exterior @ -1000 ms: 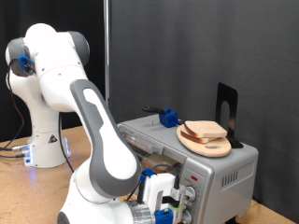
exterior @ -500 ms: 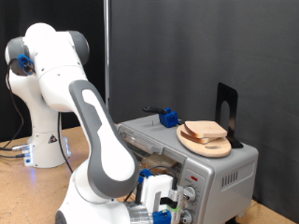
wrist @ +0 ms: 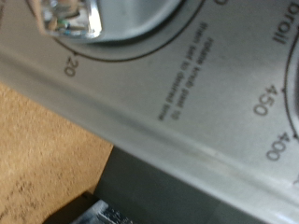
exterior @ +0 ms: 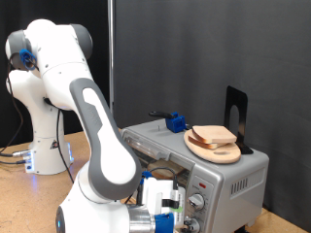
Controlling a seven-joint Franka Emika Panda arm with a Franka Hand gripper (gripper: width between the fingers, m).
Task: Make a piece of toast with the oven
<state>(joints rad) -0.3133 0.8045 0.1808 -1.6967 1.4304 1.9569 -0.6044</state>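
In position: gripper (exterior: 173, 216) at boxy silver oven's lower knob, grip unclear | toast (exterior: 213, 136) on round wooden plate (exterior: 216, 150)

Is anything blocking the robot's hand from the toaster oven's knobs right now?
Nothing visible does. The end effector sits right at the front control panel of the oven, so close that the wrist view shows a knob, dial markings and some table top. The two pieces of toast rest on a wooden plate atop the oven.
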